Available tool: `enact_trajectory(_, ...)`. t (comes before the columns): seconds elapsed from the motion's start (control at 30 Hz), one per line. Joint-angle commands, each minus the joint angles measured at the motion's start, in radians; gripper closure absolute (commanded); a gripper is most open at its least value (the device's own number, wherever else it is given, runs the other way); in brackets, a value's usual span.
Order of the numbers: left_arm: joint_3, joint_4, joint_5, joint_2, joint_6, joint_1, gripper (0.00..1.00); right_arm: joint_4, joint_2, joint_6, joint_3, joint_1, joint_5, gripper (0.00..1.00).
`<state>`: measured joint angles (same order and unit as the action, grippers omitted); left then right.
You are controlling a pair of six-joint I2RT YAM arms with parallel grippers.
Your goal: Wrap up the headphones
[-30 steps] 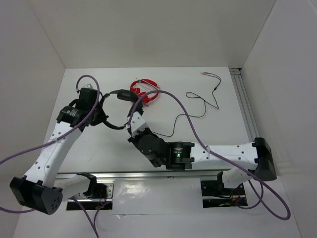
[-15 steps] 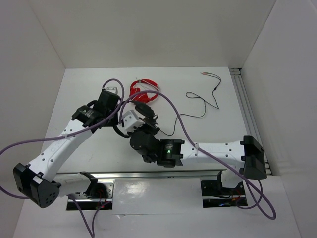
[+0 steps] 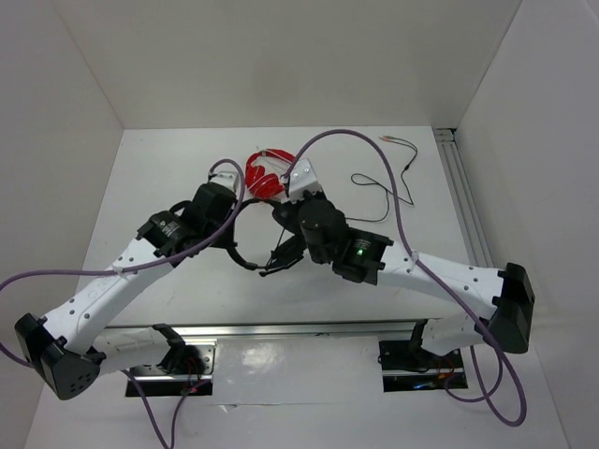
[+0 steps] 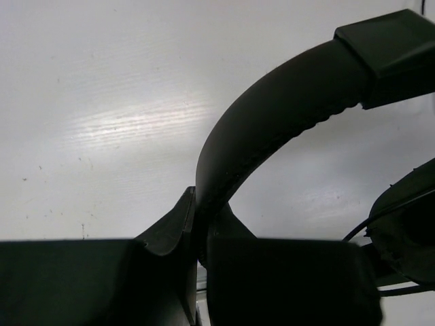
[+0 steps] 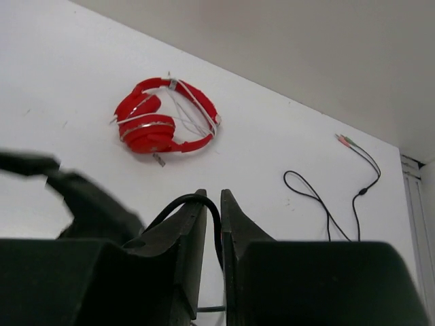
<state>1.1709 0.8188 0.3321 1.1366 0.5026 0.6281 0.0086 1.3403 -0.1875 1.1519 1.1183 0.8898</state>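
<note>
Closest to the arm bases, the left hand [image 4: 200, 227] is clamped on the padded headband of the black headphones [image 4: 285, 102], its fingers pressed tight against both sides of the band. This hand sits on the near-left side of the red headphones [image 3: 257, 173]. One dark earcup [image 4: 408, 224] hangs at the edge of the left wrist view, with a thin wire running across it. Just beside it, and also nearer than the red headphones, the right hand [image 5: 213, 204] has its fingers drawn to a narrow slit. A loop of the black cable [image 5: 170, 205] arches over one finger and drops into that slit, hanging loose there. From above, the black headband curves between the two hands, lifted off the white desk [image 3: 150, 187]. Whether any part of it touches the surface cannot be told. The red headphones lie flat on the desk beyond both hands, their white cord bundled over them. To their right the free length of the black cable snakes across the desk. It ends farther back in small colored plugs [image 5: 345, 140].
</note>
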Motion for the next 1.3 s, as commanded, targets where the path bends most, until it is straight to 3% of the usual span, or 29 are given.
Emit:
enact_trajectory(0.0, -0.042, 0.08, -0.018, -0.014, -0.045, 0.051, 1.0, 0.096, -0.034, 0.054, 0.054, -0.064, -0.066, 0.79)
enact_trajectory(0.17, -0.042, 0.08, -0.008, -0.005, -0.045, 0.091, 1.0, 0.096, -0.013, 0.088, 0.054, -0.114, -0.158, 0.79)
enact_trajectory(0.37, 0.018, 0.089, -0.102, -0.014, -0.07, 0.139, 1.0, 0.143, 0.005, 0.14, 0.002, -0.192, -0.288, 0.79)
enact_trajectory(0.53, 0.128, 0.169, -0.123, -0.044, -0.061, 0.176, 1.0, 0.209, 0.025, 0.206, -0.053, -0.314, -0.582, 0.79)
enact_trajectory(0.7, 0.289, 0.285, -0.045, -0.044, -0.026, 0.176, 1.0, 0.349, 0.048, 0.217, -0.155, -0.337, -0.937, 0.79)
enact_trajectory(0.8, 0.409, 0.384, -0.005, -0.015, -0.006, 0.176, 1.0, 0.373, 0.11, 0.229, -0.164, -0.359, -1.119, 0.77)
enact_trajectory(0.87, 0.469, 0.416, 0.018, -0.006, 0.005, 0.176, 1.0, 0.364, 0.152, 0.241, -0.14, -0.359, -1.195, 0.69)
enact_trajectory(0.93, 0.504, 0.48, 0.08, 0.02, 0.036, 0.176, 0.98, 0.372, 0.18, 0.25, -0.141, -0.339, -1.145, 0.64)
enact_trajectory(1.0, 0.553, 0.523, 0.117, 0.061, 0.046, 0.176, 0.98, 0.427, 0.168, 0.267, -0.213, -0.33, -1.057, 0.51)
enact_trajectory(1.13, 0.614, 0.539, 0.108, 0.083, 0.047, 0.156, 0.97, 0.495, 0.071, 0.321, -0.299, -0.4, -0.968, 0.4)
enact_trajectory(1.27, 0.714, 0.539, 0.055, 0.115, 0.001, 0.095, 0.97, 0.527, -0.013, 0.381, -0.369, -0.521, -0.977, 0.32)
